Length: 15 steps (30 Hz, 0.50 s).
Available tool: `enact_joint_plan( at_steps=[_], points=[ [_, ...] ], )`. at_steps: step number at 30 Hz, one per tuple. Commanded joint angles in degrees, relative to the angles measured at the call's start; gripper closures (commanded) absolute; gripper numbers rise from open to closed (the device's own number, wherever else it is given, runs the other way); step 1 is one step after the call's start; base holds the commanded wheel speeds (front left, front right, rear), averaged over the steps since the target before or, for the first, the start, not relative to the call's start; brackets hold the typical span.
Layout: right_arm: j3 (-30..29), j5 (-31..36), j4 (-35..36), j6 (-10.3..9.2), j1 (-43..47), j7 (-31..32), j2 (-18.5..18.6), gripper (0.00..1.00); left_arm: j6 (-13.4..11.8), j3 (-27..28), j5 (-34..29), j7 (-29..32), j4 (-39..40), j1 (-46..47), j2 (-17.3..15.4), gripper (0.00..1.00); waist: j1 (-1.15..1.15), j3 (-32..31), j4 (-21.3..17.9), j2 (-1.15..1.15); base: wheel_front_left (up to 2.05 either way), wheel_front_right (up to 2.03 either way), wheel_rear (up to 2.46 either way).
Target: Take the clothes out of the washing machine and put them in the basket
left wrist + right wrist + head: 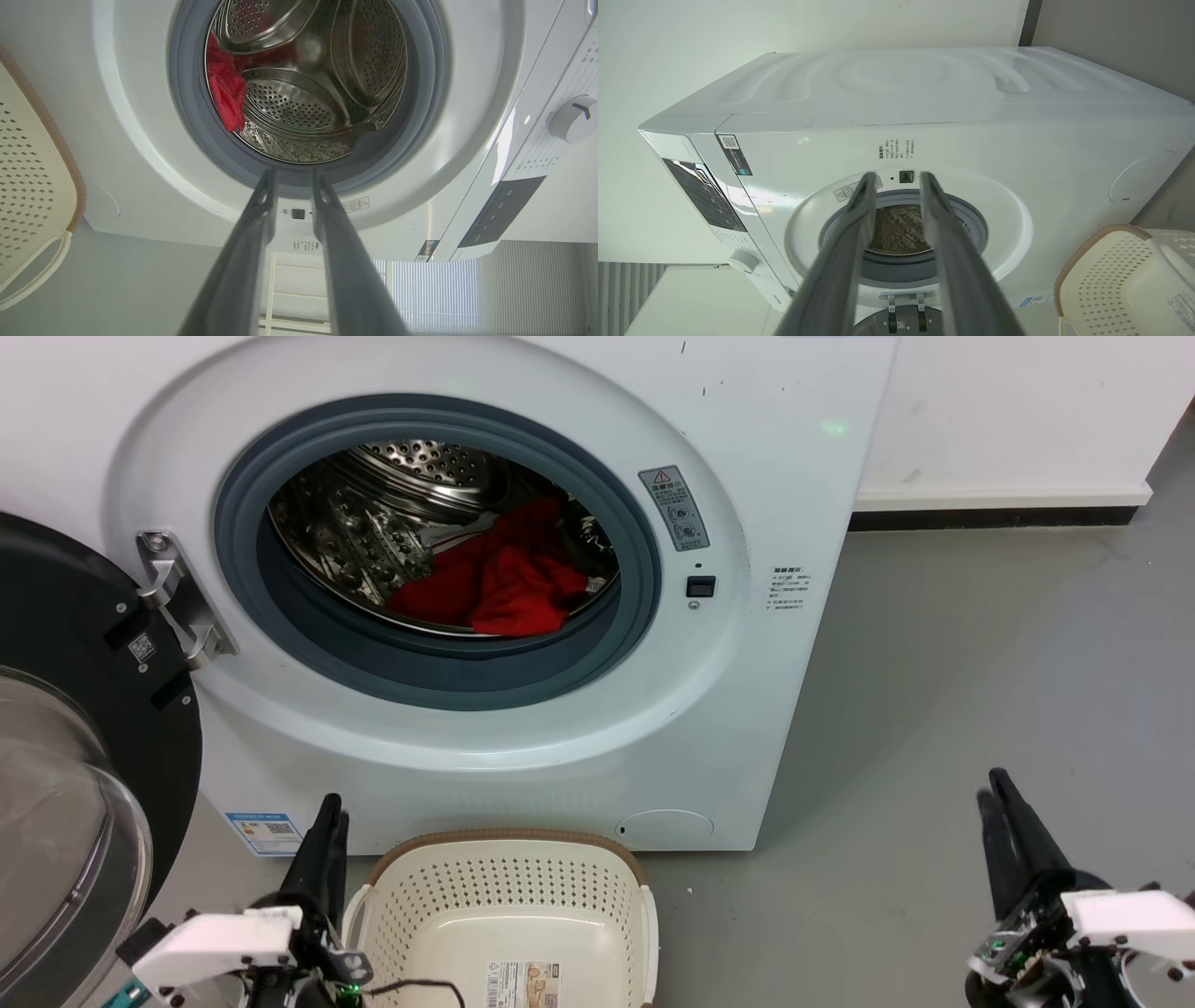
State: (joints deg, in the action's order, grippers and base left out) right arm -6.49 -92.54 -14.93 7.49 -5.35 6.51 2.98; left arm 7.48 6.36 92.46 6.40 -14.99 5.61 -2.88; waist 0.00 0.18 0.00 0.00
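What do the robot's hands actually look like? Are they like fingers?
The left gripper and right gripper each have two long, dark, tapering fingers rising from a white boxy wrist block. Small green lights glow at the bases, and a thin black cable loops by the left one.

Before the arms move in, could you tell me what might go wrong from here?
1. The clothes lie deep in the drum; a shallow pinch may lift only a fold, and the rest could catch on the grey ring or fall beside the basket.
2. The open door stands close to the left gripper; a swing that way may hit it.
3. That gripper sits beside the basket and could nudge it.
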Motion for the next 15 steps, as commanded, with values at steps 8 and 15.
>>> enact_joint_plan(
  at_steps=[8,15],
  points=[
    [1.9,1.8,2.0,0.00,0.7,-2.6,0.0,0.00,0.0,-3.3,-1.0,-2.5,0.9,0.5,0.0,0.00,0.00,0.1,0.0,0.00,0.00,0.00,0.00],
    [2.6,7.2,3.5,0.00,1.3,-4.5,0.0,0.00,0.0,-4.0,-5.2,-4.4,2.4,0.7,0.0,0.00,0.00,0.1,0.0,0.00,0.00,0.00,0.00]
  ],
)
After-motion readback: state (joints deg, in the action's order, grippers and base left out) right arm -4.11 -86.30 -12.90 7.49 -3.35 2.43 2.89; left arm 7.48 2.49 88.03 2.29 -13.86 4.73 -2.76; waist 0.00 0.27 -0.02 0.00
